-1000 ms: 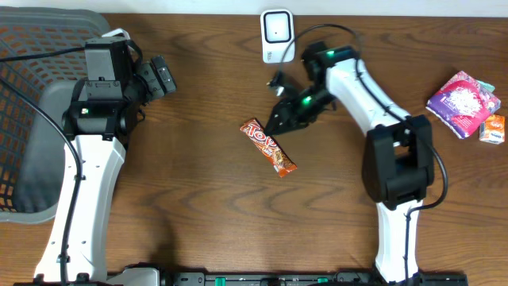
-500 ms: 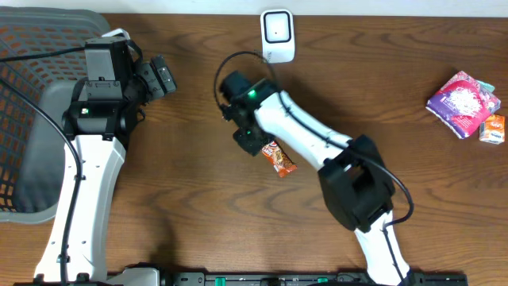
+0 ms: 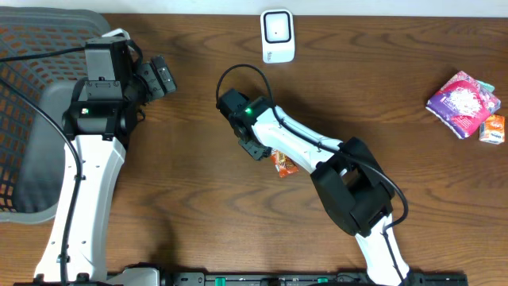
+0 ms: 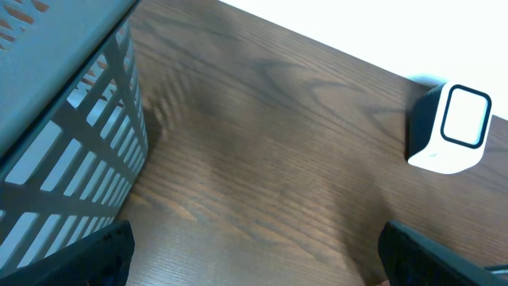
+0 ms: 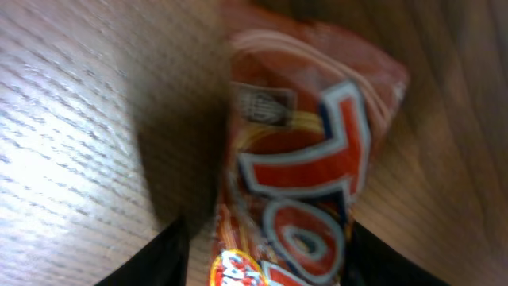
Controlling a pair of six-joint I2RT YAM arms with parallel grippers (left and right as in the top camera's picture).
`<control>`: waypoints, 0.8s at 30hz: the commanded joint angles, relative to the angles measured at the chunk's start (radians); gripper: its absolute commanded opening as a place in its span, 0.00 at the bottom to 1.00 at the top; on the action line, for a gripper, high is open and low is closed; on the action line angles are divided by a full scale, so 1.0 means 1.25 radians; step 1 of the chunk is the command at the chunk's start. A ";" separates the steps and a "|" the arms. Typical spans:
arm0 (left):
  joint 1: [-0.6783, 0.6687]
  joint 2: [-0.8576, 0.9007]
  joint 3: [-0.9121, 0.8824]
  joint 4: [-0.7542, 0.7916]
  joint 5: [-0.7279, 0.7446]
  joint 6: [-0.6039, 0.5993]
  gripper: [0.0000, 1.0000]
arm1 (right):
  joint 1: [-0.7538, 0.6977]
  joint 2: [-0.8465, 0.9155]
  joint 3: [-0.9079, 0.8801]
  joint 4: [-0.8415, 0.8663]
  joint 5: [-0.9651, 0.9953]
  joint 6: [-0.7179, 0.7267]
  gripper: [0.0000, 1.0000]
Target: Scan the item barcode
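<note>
You are looking at a mock shop checkout rigged up as a robotics test bench. A white barcode scanner [image 3: 278,36] is standing at the far edge of a wood-grain table [image 3: 198,206]. A grey mesh shopping basket [image 3: 55,19] is sitting at the left end. Packaged goods are lying about: a red candy bar [image 3: 283,164] near the middle, a pink floral pack [image 3: 463,102] and a small orange pack [image 3: 493,129] at the right. A white left arm [image 3: 87,183] and right arm [image 3: 305,149] are leaning over the table from its near edge, black cables looping off them
</note>
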 commanded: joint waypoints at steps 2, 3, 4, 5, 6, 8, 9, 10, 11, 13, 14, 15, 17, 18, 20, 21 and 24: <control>0.000 0.004 0.009 0.000 -0.004 -0.001 0.98 | 0.005 0.009 -0.040 0.009 0.013 0.064 0.35; 0.000 0.004 0.009 0.000 -0.004 -0.001 0.98 | 0.003 0.009 -0.039 0.009 0.012 0.092 0.18; 0.000 0.004 0.009 0.000 -0.004 -0.001 0.98 | 0.001 0.009 -0.035 0.008 0.005 0.117 0.09; 0.000 0.004 0.009 0.000 -0.004 -0.001 0.98 | -0.002 0.009 -0.029 0.005 -0.010 0.135 0.02; 0.000 0.004 0.009 0.000 -0.004 -0.001 0.98 | -0.007 0.009 -0.023 0.004 -0.037 0.144 0.01; 0.000 0.004 0.009 0.000 -0.004 -0.001 0.98 | -0.020 0.007 -0.005 -0.002 -0.109 0.143 0.01; 0.000 0.004 0.009 0.000 -0.004 -0.001 0.98 | -0.032 0.007 0.013 -0.014 -0.154 0.143 0.01; 0.000 0.004 0.009 0.000 -0.004 -0.001 0.98 | -0.044 0.007 0.031 -0.028 -0.192 0.143 0.01; 0.000 0.004 0.009 0.000 -0.004 -0.001 0.98 | -0.055 0.007 0.047 -0.043 -0.229 0.143 0.01; 0.000 0.004 0.009 0.000 -0.004 -0.001 0.98 | -0.098 0.007 0.097 -0.092 -0.367 0.117 0.01; 0.000 0.004 0.009 0.000 -0.004 -0.001 0.98 | -0.118 0.007 0.114 -0.110 -0.438 0.093 0.01; 0.000 0.004 0.009 0.000 -0.004 -0.001 0.98 | -0.141 0.007 0.128 -0.124 -0.512 0.069 0.01; 0.000 0.004 0.009 0.000 -0.004 -0.001 0.98 | -0.190 0.007 0.142 -0.142 -0.656 0.023 0.01; 0.000 0.004 0.009 0.000 -0.004 -0.001 0.98 | -0.216 0.007 0.142 -0.146 -0.719 0.004 0.01; 0.000 0.004 0.009 0.000 -0.004 -0.001 0.98 | -0.266 0.007 0.142 -0.162 -0.822 -0.029 0.01; 0.000 0.004 0.009 0.000 -0.004 -0.001 0.98 | -0.289 0.008 0.141 -0.170 -0.858 -0.040 0.01; 0.000 0.004 0.009 0.000 -0.004 -0.001 0.98 | -0.353 0.008 0.139 -0.201 -0.963 -0.085 0.01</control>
